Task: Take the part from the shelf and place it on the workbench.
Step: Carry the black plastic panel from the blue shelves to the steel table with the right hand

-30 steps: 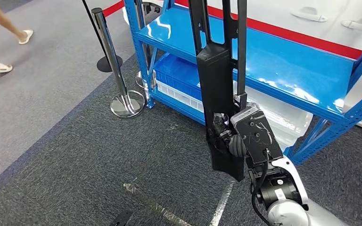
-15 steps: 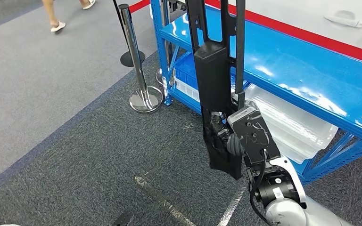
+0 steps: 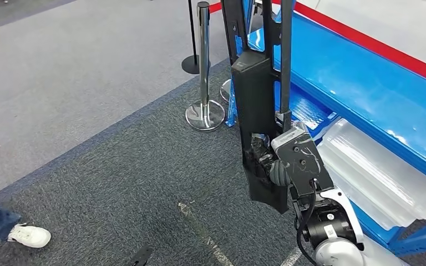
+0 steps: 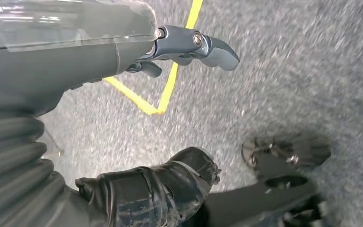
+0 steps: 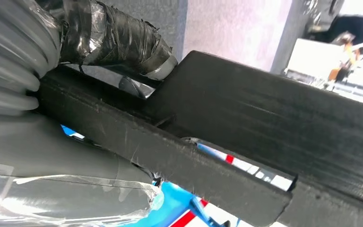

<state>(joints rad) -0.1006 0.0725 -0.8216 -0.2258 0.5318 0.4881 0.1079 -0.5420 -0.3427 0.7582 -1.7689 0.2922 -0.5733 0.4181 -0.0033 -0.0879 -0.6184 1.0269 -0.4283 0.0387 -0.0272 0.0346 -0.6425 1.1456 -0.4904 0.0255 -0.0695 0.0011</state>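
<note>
Bright, even indoor light; glare on the blue shelf (image 3: pixel 360 77); left wrist view motion-blurred

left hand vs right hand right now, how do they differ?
The right hand grips the long black part, held upright beside the blue shelf; the left hand holds nothing. The right is raised at shelf height; the left hangs over grey carpet. Both have taped dark fingers.

A blue metal shelf (image 3: pixel 360 83) stands on grey carpet floor (image 3: pixel 116 166); a clear plastic bin (image 3: pixel 383 177) lies on its lower level
</note>
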